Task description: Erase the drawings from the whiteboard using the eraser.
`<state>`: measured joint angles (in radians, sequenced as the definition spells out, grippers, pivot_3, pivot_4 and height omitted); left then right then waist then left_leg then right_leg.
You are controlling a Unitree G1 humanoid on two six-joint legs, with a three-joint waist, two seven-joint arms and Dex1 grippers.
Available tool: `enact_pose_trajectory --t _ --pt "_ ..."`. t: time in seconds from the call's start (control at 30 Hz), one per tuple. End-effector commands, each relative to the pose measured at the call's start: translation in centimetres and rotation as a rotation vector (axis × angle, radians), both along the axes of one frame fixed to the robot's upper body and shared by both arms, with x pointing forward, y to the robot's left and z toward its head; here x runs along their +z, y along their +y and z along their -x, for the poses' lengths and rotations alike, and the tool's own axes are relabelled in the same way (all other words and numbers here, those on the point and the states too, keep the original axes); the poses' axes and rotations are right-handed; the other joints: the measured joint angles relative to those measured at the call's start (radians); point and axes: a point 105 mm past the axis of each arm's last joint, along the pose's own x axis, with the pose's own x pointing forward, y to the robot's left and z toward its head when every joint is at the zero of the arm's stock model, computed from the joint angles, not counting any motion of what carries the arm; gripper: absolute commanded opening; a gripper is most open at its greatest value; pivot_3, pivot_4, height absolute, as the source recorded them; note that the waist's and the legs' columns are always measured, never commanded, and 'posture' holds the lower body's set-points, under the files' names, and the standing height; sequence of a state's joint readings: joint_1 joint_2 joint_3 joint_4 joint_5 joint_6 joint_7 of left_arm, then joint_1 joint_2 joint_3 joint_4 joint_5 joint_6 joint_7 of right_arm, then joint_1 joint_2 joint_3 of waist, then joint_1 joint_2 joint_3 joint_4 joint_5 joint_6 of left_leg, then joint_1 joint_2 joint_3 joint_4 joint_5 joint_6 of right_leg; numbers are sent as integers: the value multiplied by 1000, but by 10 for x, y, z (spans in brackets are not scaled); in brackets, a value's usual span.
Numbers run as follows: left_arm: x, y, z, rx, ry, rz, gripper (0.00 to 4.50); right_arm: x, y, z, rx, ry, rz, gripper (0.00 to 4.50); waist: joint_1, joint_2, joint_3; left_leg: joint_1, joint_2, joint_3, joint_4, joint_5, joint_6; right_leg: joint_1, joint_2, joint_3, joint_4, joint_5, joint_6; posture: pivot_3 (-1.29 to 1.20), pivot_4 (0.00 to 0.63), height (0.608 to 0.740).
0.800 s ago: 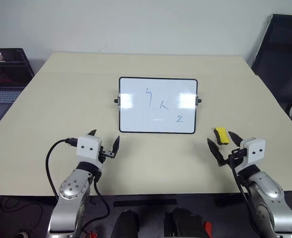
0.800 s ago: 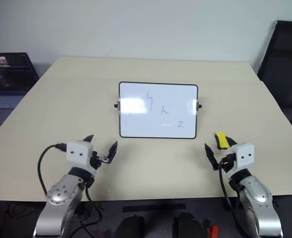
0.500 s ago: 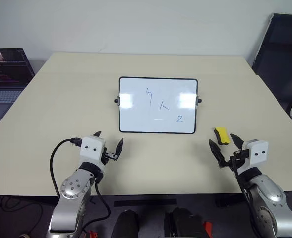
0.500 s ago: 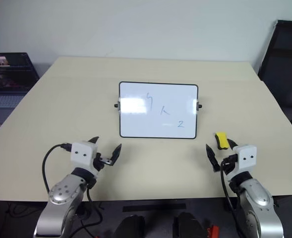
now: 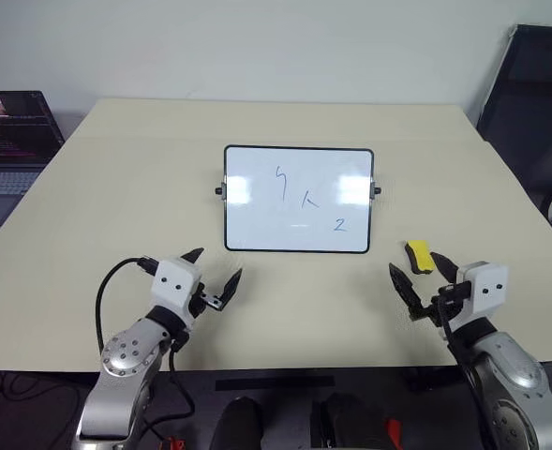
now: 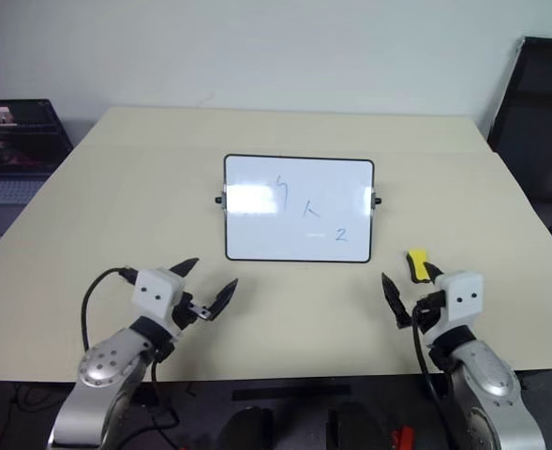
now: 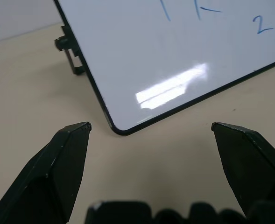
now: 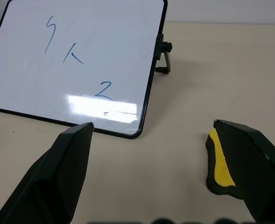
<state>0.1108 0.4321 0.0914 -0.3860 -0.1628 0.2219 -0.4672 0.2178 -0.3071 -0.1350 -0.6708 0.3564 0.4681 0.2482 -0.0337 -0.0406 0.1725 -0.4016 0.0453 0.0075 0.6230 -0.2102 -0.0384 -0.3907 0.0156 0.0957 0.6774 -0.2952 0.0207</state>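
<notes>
The whiteboard stands propped near the middle of the beige table. Its blue drawings are a squiggle, a caret stroke and a "2". The yellow and black eraser lies on the table off the board's near right corner. My right gripper hovers open just short of the eraser, whose edge is hidden by one finger. My left gripper is open and empty and faces the board's near left corner.
An open laptop sits on a lower surface beyond the table's left edge. A dark chair stands past the right edge. Bare tabletop stretches between my two grippers.
My left gripper has swung slightly right, toward the board's near left corner. The right gripper, board and eraser have kept still.
</notes>
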Motion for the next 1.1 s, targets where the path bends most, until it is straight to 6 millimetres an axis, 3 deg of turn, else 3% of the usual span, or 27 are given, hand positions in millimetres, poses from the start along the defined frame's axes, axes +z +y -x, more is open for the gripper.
enact_pose_trajectory --t 0.03,0.13,0.3,0.53,0.77,0.97,1.1 --pt "18 4 0 -68 -43 9 4500 17 13 5 45 -48 6 4452 0 0 0 0 0 0 0 0 0 0 0 0 0 0 0 0 150 740" --pt "22 6 0 -110 -39 -7 4500 23 14 4 51 -74 9 4452 -1 0 0 0 0 0 -1 0 0 -1 0 0 0 -1 -1 0 150 740" --pt "33 -8 0 -249 -23 -20 4500 32 5 -8 28 -99 2 4452 -1 0 1 0 0 0 -1 -1 -1 0 0 0 0 -1 0 0 150 740" --pt "43 -53 1 -590 15 -41 4500 38 -7 -25 -48 -9 43 4452 0 0 1 0 -1 1 -1 -1 0 0 0 0 0 -1 1 0 150 740" --pt "60 -79 -7 -834 66 -90 4500 22 -20 -49 -132 196 31 4452 -5 0 1 -1 -1 2 -1 -1 0 0 4 -2 1 2 6 0 150 740" --pt "57 -83 -13 -930 95 -199 4500 10 -36 -70 -211 254 51 4452 -15 1 1 -3 -2 2 -1 -3 1 -2 6 -1 0 0 8 0 150 740" --pt "64 -87 -20 -940 84 -202 4500 5 -44 -78 -226 264 47 4452 -17 1 1 -17 -1 1 3 -3 1 -15 7 -2 3 1 8 0 150 740"
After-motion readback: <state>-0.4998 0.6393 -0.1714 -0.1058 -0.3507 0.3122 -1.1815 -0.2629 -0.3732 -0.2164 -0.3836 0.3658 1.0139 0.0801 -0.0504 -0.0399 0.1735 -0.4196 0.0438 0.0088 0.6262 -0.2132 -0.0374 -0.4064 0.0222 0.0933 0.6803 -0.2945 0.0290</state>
